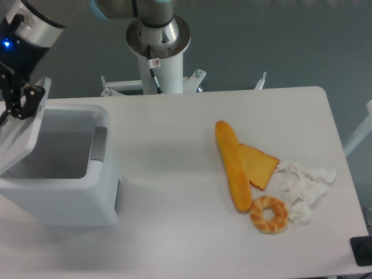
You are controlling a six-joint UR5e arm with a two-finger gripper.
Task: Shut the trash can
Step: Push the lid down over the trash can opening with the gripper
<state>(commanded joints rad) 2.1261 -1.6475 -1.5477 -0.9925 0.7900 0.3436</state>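
A white trash can [58,174] sits at the table's [192,232] left edge, its lid [20,136] half tilted. The claw [20,99] touches the lid's top edge; I cannot tell whether it is open. It may slip off, and the lid could fall back open.

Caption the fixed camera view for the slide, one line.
UR5e gripper pushes the white lid partway over the open trash can; baguette, toast, bagel and crumpled tissue lie to the right.
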